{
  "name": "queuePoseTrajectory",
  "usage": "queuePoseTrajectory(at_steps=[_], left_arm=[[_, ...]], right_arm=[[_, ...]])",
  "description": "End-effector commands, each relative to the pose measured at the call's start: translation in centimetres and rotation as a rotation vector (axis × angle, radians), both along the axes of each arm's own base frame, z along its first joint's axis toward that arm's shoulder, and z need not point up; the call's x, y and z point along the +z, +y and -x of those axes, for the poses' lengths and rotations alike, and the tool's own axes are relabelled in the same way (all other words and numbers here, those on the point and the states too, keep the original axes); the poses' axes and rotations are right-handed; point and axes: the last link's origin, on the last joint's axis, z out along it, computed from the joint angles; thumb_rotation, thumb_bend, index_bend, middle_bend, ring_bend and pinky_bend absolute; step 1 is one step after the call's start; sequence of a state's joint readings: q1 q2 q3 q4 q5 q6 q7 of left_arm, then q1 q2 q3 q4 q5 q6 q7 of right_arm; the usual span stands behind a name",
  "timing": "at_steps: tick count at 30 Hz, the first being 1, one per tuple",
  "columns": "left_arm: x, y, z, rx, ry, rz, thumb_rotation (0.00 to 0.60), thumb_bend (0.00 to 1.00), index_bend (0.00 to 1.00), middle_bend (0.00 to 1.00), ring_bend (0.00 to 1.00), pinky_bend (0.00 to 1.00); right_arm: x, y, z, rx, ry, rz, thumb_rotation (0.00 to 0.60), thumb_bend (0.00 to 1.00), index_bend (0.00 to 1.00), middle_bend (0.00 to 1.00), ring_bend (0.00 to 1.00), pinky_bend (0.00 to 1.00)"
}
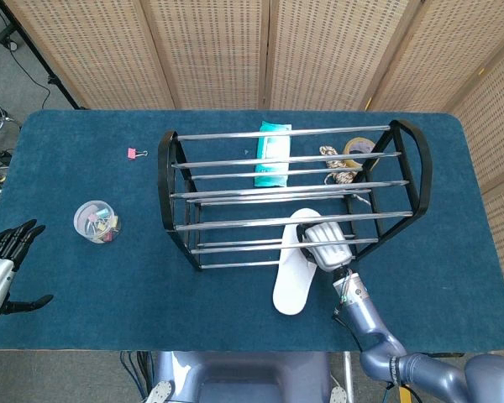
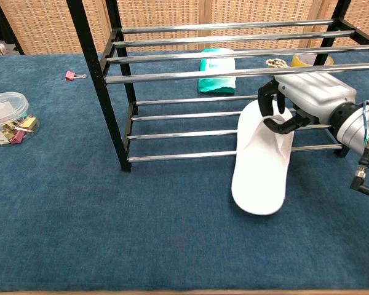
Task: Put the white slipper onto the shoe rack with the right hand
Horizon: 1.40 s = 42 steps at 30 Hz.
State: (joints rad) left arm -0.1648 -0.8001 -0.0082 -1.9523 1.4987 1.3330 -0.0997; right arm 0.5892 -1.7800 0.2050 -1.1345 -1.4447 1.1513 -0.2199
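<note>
Right hand point(image 2: 307, 98) is closed round the strap of the slipper point(image 2: 261, 160), fingers hooked under it, so the toe is carried in over the lower bars of the rack point(image 2: 190, 132) while the heel hangs out and down toward the table point(image 2: 141, 227); this grip is judged to suit sliding the sole onto the bars; left hand point(image 1: 2, 260) is kept idle at the table edge, fingers spread, nothing held; no brand, label or writing can be read on anything.
</note>
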Motion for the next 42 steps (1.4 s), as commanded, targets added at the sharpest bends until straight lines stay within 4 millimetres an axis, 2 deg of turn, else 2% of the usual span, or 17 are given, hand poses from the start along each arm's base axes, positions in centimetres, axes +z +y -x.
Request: queuePoseTrajectory(at_steps=[1,22,42], left_arm=[[0.0,0.0,0.0,0.002,0.000,0.001,0.600,0.00,0.00,0.00,0.00,0.00],[-0.2,0.5,0.3,0.022,0.003,0.007,0.600,0.00,0.00,0.00,0.00,0.00],[-1.2,1.5,0.6,0.061,0.030,0.030,0.600,0.00,0.00,0.00,0.00,0.00]], right_arm=[[-0.3,-0.3,0.0,-0.003,-0.002,-0.004,0.600,0.49,0.64,0.54,0.54,0.73],[-0.9,-2.8,0.2,-0.032,-0.034,0.016,0.600,0.49,0.63,0.54,0.54,0.73],[-0.9,-5.6,-0.1,-0.046,-0.079,0.045,0.600,0.49,0.63,0.54,0.54,0.73]])
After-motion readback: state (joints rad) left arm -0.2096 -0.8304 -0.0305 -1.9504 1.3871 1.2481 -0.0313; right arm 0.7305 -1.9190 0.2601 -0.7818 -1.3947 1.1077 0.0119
